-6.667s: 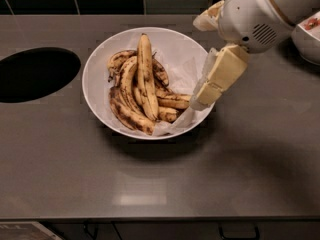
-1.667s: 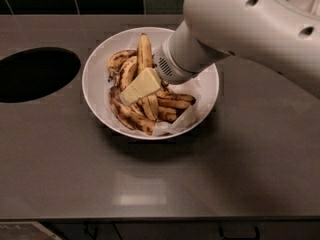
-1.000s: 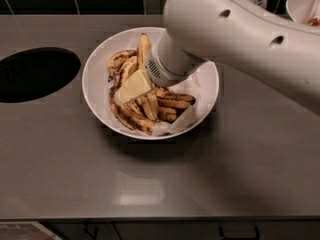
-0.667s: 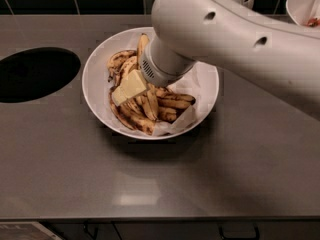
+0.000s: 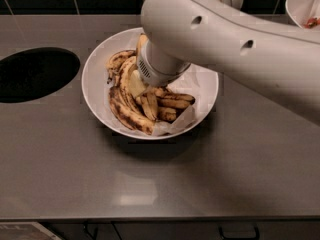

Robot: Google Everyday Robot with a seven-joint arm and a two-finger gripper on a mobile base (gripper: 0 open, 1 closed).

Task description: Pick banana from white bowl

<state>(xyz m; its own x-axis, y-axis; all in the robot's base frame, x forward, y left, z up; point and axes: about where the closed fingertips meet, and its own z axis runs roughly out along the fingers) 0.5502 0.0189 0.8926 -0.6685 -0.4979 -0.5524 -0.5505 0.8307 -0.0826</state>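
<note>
Several bananas lie heaped on a crumpled paper liner in the white bowl, which sits near the middle of the far edge of the grey surface. We see the banana lying in that bowl, its upper tip showing toward the far rim while much of its length is hidden under the robot's white arm. The tool is down inside the bowl, touching the heap of fruit; whether it is apart, together or clamped on anything we cannot tell. Shorter, blacker bananas curve along the bowl's near-left side. A dark round opening sits at the surface's left edge, and a small white dish at its far right corner.
</note>
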